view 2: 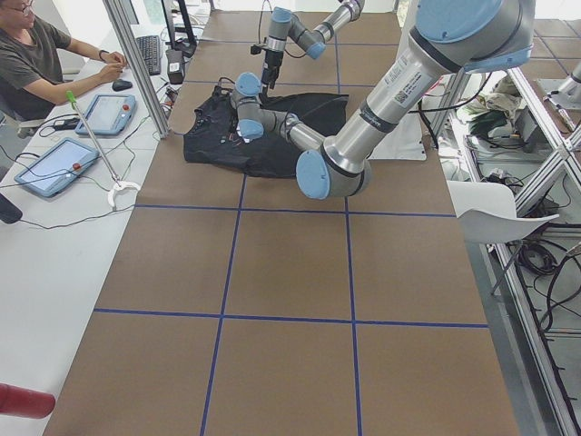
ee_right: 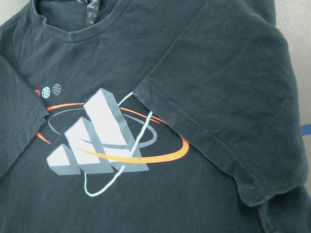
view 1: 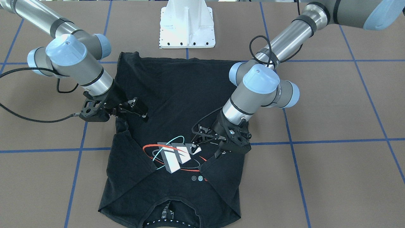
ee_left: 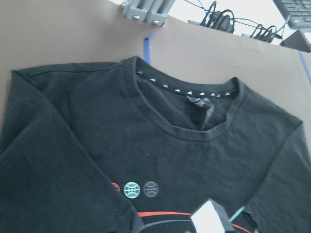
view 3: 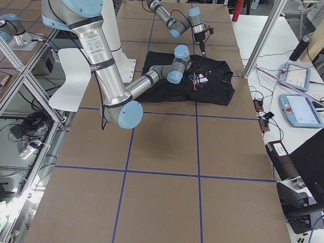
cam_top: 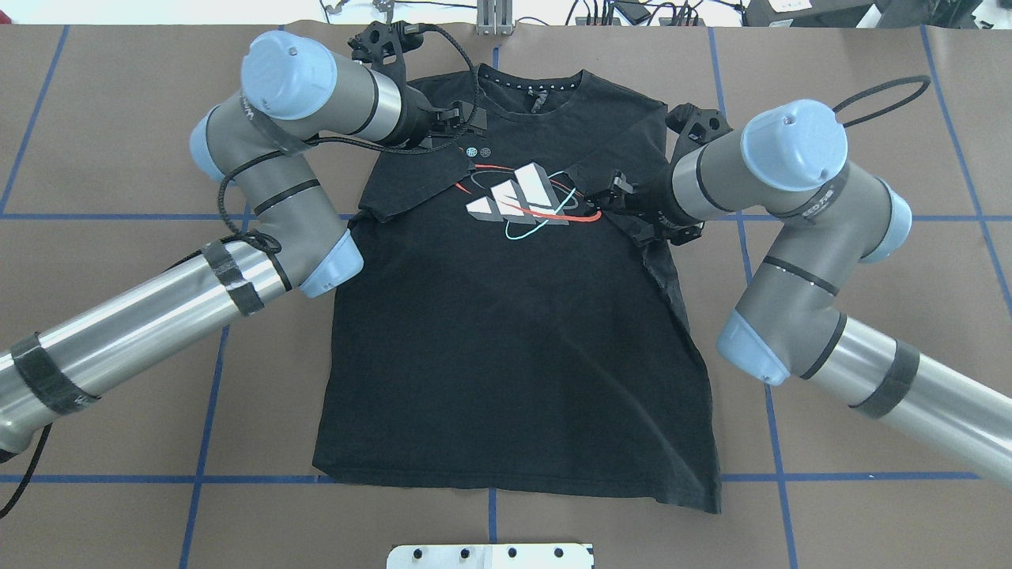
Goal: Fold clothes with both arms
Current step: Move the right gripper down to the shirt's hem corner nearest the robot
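Note:
The black T-shirt lies flat on the brown table, collar towards the far edge from the robot. Both short sleeves are folded inward over the chest, partly covering the coloured rings around the grey-white block logo. My left gripper hangs open just above the left folded sleeve, beside the logo, with nothing between its fingers. Over the other folded sleeve, my right gripper is open too and holds no cloth. Neither wrist view shows fingers.
The white pedestal base stands at the shirt's hem end. Blue tape lines grid the table. A person sits at a side desk with tablets. A metal post foot and cables lie beyond the collar.

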{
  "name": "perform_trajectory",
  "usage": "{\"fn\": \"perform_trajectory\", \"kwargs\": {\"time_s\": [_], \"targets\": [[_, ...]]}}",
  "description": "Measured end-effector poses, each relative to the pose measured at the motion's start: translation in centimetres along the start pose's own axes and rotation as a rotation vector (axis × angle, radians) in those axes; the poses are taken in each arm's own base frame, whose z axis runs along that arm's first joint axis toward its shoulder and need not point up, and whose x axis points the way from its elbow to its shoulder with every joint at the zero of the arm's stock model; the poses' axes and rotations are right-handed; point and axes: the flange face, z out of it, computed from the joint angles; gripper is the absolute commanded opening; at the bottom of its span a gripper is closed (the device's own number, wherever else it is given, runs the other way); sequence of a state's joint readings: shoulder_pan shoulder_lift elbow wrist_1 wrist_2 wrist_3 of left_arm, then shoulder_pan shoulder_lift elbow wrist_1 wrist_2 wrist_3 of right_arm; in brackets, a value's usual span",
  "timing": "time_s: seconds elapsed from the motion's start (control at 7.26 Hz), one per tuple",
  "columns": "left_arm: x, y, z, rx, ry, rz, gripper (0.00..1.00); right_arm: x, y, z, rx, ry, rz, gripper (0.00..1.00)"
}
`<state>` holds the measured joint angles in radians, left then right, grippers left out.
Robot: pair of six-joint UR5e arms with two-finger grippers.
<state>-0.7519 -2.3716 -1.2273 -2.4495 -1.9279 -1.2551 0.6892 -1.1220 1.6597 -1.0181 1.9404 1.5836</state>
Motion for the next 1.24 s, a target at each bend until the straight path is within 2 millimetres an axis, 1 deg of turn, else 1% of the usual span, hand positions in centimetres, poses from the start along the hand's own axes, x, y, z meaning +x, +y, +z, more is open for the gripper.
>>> {"fn": "perform_trajectory", "kwargs": {"time_s": [0.14,0.28,0.41,0.55,0.69,0.83,0.96,1.1,1.24], "targets": [[-0.7,1.2,-2.1,-0.006,0.026,-0.010,0.99,-0.3,4.1,0.0,0.030,0.047,0.069,0.99],[-1.5,2.1,-3.6,-0.007,0.040,-0.013,0.99,0.3,9.4,-1.3,0.046,0.127,0.086,0.99],[-2.1,2.7,-4.5,-0.007,0.045,-0.013,0.99,2.8,14.7,-3.3,0.049,0.204,0.097,0.98],[-2.4,2.9,-4.9,-0.006,0.047,-0.013,0.99,5.4,18.7,-4.9,0.071,0.238,0.139,0.96],[-2.5,3.0,-5.0,-0.006,0.048,-0.013,0.99,7.2,21.6,-5.8,0.105,0.247,0.176,0.96],[-2.5,3.0,-5.0,-0.006,0.048,-0.013,0.99,9.5,23.6,-6.1,0.124,0.272,0.177,0.96],[-2.7,3.1,-5.0,-0.007,0.046,-0.014,0.99,12.0,25.1,-6.0,0.136,0.307,0.161,0.88],[-2.8,3.1,-5.0,-0.008,0.044,-0.016,0.99,13.8,26.4,-5.8,0.139,0.333,0.155,0.88],[-2.9,3.2,-5.0,-0.008,0.044,-0.017,0.99,15.0,27.9,-5.6,0.130,0.353,0.155,0.85]]}}
